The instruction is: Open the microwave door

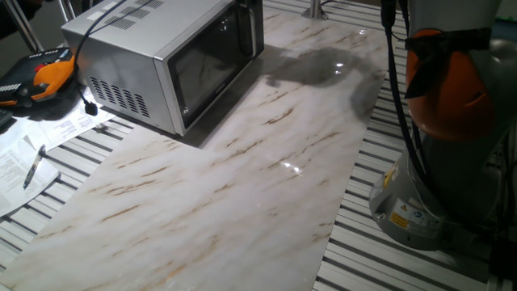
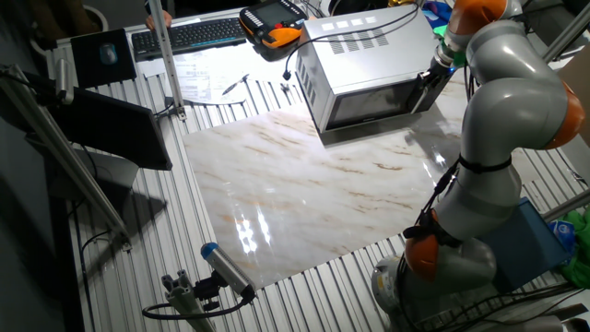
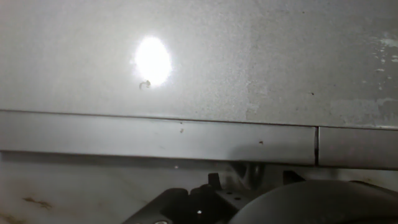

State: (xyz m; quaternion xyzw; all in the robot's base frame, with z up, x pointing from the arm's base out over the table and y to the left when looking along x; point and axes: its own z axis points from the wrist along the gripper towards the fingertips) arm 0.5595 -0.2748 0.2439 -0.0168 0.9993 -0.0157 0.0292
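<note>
1. Where the marble slab (image 2: 304, 203) meets the slatted table (image 2: 120, 277), the microwave (image 2: 369, 65) sits at the far end.
2. Its microwave door (image 2: 373, 103) looks shut (dark glass facing the slab).
3. The gripper (image 2: 431, 76) sits at the door's right edge; its grip cannot be told.

The microwave (image 2: 369, 65) sits at the far end of the marble board (image 2: 313, 203), which lies on the slatted table (image 2: 138, 231). The microwave door (image 2: 378, 103) faces the board's open middle. Left of the microwave, a pendant controller (image 2: 272, 23) rests on the table, with a keyboard (image 2: 189, 35) to its left and papers (image 2: 207, 78) and a pen (image 2: 233, 85) in front of them. The arm's base (image 2: 442, 267) stands at the board's near right corner; the gripper (image 2: 431, 78) is at the door's right edge.
</note>
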